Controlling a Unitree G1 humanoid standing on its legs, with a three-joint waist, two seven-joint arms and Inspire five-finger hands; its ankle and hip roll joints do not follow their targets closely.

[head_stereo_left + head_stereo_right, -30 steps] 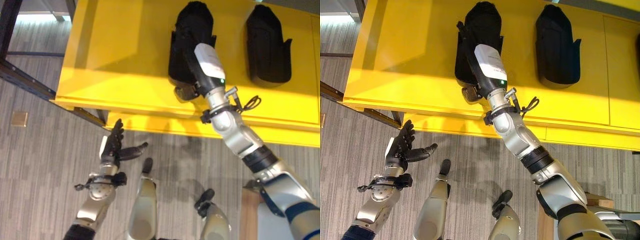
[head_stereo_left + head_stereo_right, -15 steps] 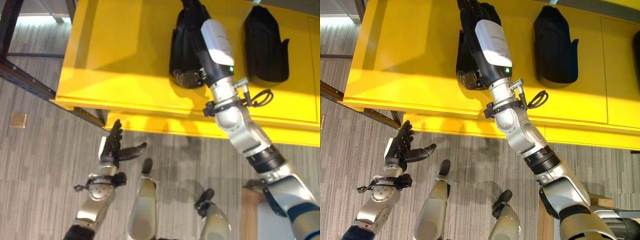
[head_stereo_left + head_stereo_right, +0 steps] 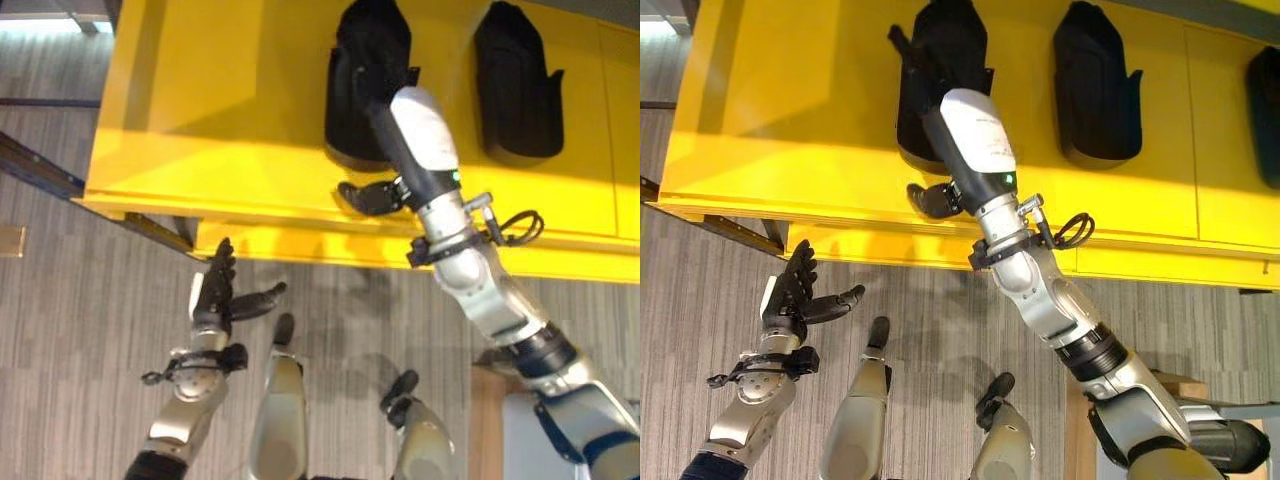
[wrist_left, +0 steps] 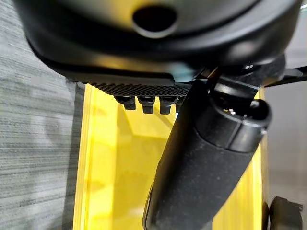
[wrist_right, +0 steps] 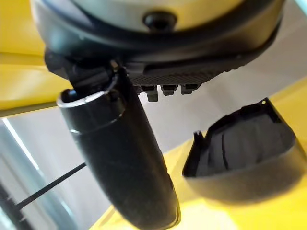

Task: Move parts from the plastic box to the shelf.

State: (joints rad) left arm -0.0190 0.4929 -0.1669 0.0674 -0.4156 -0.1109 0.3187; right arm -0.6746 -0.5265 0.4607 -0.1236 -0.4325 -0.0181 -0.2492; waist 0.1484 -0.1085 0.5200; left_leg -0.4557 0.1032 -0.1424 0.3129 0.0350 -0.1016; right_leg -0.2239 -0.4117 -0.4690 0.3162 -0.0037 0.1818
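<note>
Grey ribbed carpet lies under a yellow shelf (image 3: 790, 120) that spans the far side of the scene, its near edge running left to right above the robot's arms. Two black moulded parts rest on the shelf: the left part (image 3: 940, 60) and, well apart to its right, the right part (image 3: 1095, 85). A third dark shape shows at the far right edge (image 3: 1268, 110); its kind cannot be told.

The right hand (image 3: 372, 195) reaches over the left part, its thumb and wrist over the shelf's near strip. In the right wrist view the fingers are relaxed and hold nothing, and the part (image 5: 244, 148) sits on the yellow surface apart from them. I judge this part placed and released.

The left hand (image 3: 790, 295) hangs over the carpet, near and left of the shelf, fingers spread and thumb out, empty.

Risks, as judgement:
- The right hand reaches over the left part. A careless pull toward the robot could catch it and drag it to the shelf's near edge, or off it.
- The thumb points left along the shelf; a sideways sweep could strike the part's near end and turn it.
- The plastic box is not where I can place it, so the reach back for the next part is unverified.
</note>
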